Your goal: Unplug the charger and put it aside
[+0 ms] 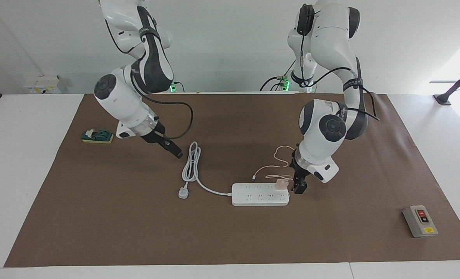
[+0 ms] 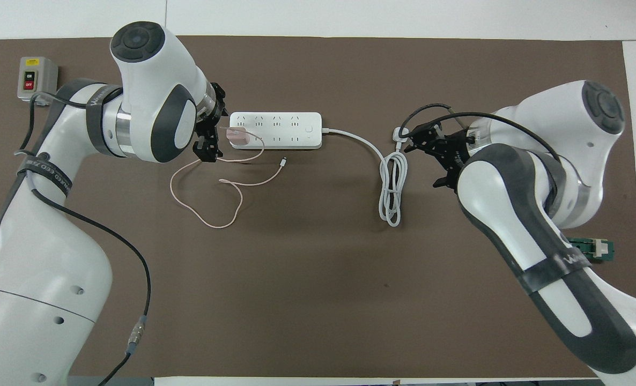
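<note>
Table mat (image 1: 230, 240): brown sheet covering most of the white table; everything sits on it.
Left arm (image 2: 152, 107): comes in from the 7 o'clock corner of the overhead view and bends over the power strip's end toward its own side of the table.
Right arm (image 2: 532, 177): comes in from the 5 o'clock corner of the overhead view and moves raised over the mat.
Power strip (image 1: 260, 194): long white block near the mat's centre, lying crosswise, with its thick white cord (image 1: 193, 164) looped at about 10 o'clock from it in the facing view, the cord's white plug (image 1: 183, 192) lying loose on the mat.
Switch box (image 1: 420, 221): grey, with red and black buttons, toward the left arm's end of the table, at 4 o'clock from the strip in the facing view.
Green block (image 1: 97, 136): small, on a yellow pad, toward the right arm's end of the table.
Left gripper (image 1: 300, 186): low, just beside the strip's end and the charger, jaws wide, holding nothing.
Right gripper (image 1: 173, 150): over bare mat near the coiled cord, jaws wide.
Charger (image 1: 281, 184): small pink cube, plugged into the end socket of the strip, at 9 o'clock from the left gripper in the facing view.
Charger cable (image 2: 216, 198): thin, pink, curling over the mat nearer to the robots than the strip.
</note>
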You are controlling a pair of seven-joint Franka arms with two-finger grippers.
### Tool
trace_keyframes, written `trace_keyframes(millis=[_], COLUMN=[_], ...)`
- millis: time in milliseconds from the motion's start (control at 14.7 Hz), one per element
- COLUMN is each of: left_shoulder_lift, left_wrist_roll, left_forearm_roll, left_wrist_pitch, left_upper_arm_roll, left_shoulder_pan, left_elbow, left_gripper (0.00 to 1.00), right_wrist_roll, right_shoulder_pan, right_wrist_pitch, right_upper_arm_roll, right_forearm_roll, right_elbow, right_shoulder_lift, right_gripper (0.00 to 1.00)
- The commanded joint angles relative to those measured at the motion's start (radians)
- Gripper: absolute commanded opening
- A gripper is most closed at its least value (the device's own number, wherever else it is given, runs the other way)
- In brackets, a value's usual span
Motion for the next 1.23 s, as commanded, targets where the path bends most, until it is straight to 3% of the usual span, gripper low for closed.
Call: trace_keyframes(millis=[0,204,613,885,1021,1157], left_shoulder_lift=[0.051,0.062,0.069,0.069,0.071,0.071], left_wrist_roll=[-0.09,-0.137,-0.254,-0.28,-0.28,-0.278], left_forearm_roll=[0.019,0.03,0.03,0.03,0.03,0.032], left_wrist_pitch=[0.004,0.026,0.036,0.034,0.036,0.036], left_upper_arm_roll=[0.017,0.017,0.017,0.018,0.018,0.017], left_shoulder_pan=[-0.035,-0.045,-0.043,-0.045,-0.045,-0.045], left_elbow=[0.049,0.049,0.051,0.052,0.052,0.052], left_gripper=[1.0,1.0,1.0,1.0,1.0,1.0], right_wrist_roll=[0.124,0.299,0.457,0.65,0.696,0.703], right_shoulder_pan=[0.015,0.058,0.131,0.132,0.132,0.121], right_wrist_pitch=[0.018,0.023,0.101,0.075,0.069,0.067], right_upper_arm_roll=[-0.002,-0.002,-0.002,0.004,0.025,0.03], right_forearm_roll=[0.17,0.278,0.347,0.366,0.372,0.375], right_elbow=[0.137,0.303,0.418,0.682,0.775,0.791], right_shoulder_lift=[0.145,0.284,0.452,0.652,0.707,0.716], right_gripper=[1.0,1.0,1.0,1.0,1.0,1.0])
